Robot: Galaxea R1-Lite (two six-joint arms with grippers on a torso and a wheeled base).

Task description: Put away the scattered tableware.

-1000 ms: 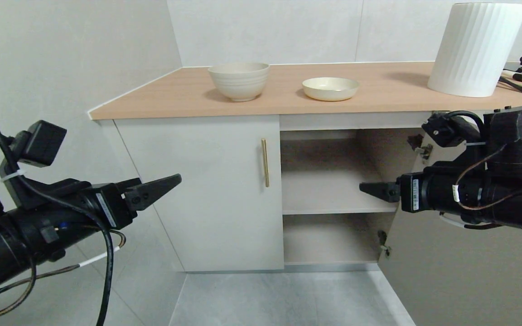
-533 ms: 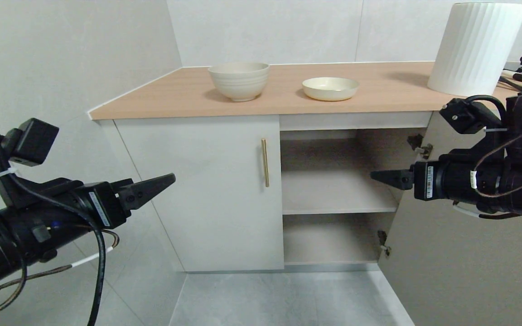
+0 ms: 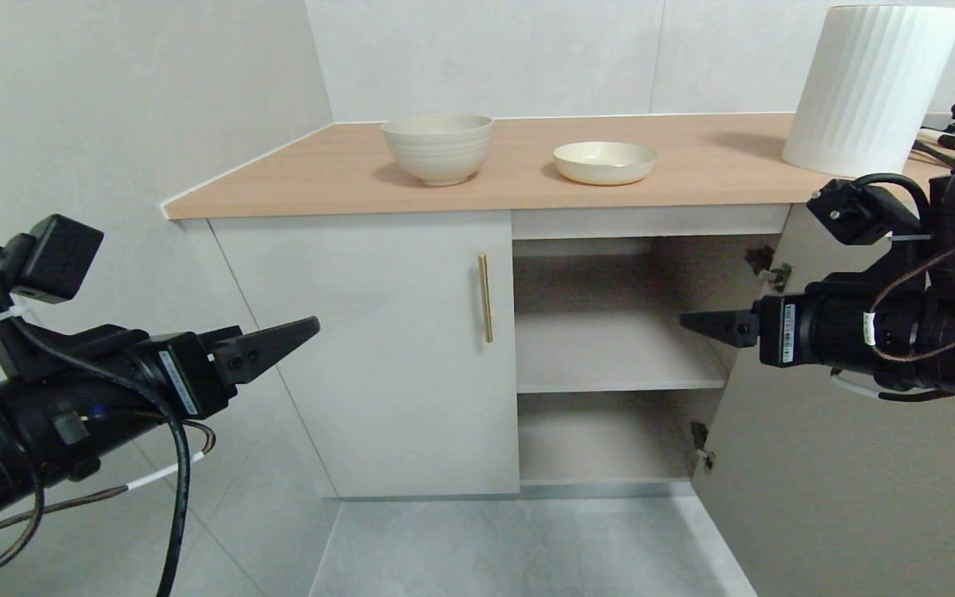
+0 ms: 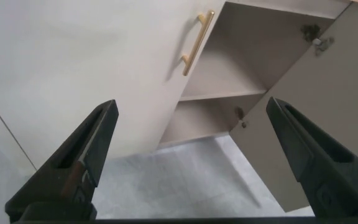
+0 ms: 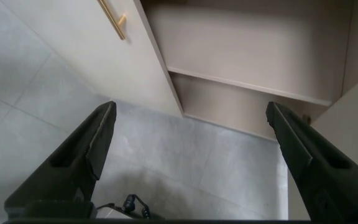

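Room: pale tiled walls and floor | cupboard (image 3: pixel 361 348) — left door shut, right door (image 3: pixel 817 497) swung open, shelf (image 3: pixel 610 356) inside | wooden top (image 3: pixel 718 166): tall white ribbed tub (image 3: pixel 871 87), bowl (image 3: pixel 438 147), small dish (image 3: pixel 604 162) near it | left gripper (image 3: pixel 299 333), right gripper (image 3: pixel 697 323) — low out front, fingers wide apart, holding nothing

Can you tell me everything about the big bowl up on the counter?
The bowl is deep and round, cream-coloured, with faint rings around its outside and a narrow foot. It looks like ceramic or hard plastic. It stands upright, and what shows of its inside is bare. It sits on the wooden countertop, above the closed cupboard door, left of the shallow dish and apart from it. Nothing else touches it.
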